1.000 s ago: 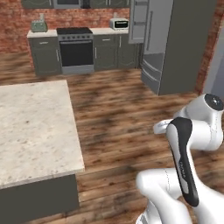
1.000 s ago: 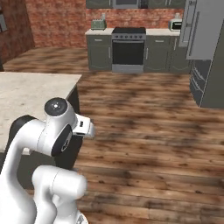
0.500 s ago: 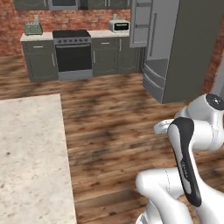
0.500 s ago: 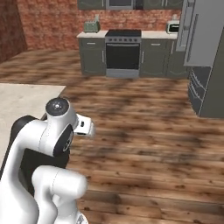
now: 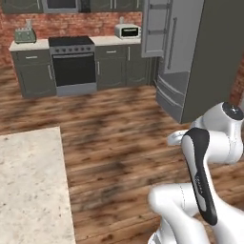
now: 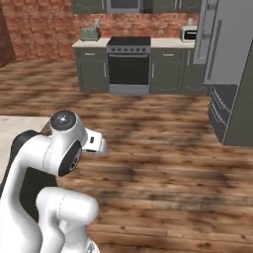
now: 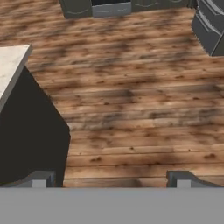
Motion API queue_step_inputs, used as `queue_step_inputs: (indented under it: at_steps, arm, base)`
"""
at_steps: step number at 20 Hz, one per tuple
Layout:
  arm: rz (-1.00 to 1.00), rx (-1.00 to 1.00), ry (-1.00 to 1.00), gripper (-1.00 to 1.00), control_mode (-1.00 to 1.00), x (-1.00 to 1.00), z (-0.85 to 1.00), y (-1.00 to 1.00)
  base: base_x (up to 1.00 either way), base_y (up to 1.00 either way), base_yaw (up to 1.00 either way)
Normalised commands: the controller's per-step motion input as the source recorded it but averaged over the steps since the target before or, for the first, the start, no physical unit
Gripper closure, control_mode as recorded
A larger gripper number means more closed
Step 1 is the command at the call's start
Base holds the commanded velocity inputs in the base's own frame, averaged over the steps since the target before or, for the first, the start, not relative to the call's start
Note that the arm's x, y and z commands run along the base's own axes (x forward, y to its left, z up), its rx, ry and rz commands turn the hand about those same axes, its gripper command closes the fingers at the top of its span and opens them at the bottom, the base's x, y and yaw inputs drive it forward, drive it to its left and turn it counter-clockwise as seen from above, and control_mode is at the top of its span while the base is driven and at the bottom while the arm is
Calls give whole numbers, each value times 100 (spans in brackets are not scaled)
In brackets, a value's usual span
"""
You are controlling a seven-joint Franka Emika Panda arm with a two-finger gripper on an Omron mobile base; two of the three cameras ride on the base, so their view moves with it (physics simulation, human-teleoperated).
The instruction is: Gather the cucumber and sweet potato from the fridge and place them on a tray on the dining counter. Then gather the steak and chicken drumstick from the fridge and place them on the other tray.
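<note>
While the base faces the kitchen with the fridge (image 5: 200, 57) well ahead across the wooden floor (image 6: 163, 163), the step in hand looks like the approach to that fridge. Doing it well means stopping square to its front, near enough for the arm to reach the shelves yet clear of the swing of its upper door (image 5: 159, 28), which stands ajar. The cucumber, sweet potato, steak and drumstick are presumably inside the fridge; none can be made out, nor either tray. The stove (image 5: 72, 66) stands against the brick wall beside the fridge, and the pale stone dining counter (image 5: 28, 186) lies well away from the fridge, on the near side of the floor. The arm is folded back over its base, elbow high, hand tucked low and aimed down at the boards in front of the fridge. The gripper (image 7: 111, 178) is spread wide, its fingertips (image 7: 40, 179) far apart with nothing between them.
</note>
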Motion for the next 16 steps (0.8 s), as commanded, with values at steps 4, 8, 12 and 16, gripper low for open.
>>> queue_step_inputs:
  at_steps: [4, 8, 12, 16]
  arm:
    - [0, 0, 0, -100, 100, 0, 0, 0]
    - [0, 0, 0, -100, 100, 0, 0, 0]
    - [0, 0, 0, -100, 100, 0, 0, 0]
    - [0, 0, 0, -100, 100, 0, 0, 0]
  base:
    - [100, -25, -18]
    - [100, -18, -17]
    - [100, -14, -16]
    - [94, -9, -20]
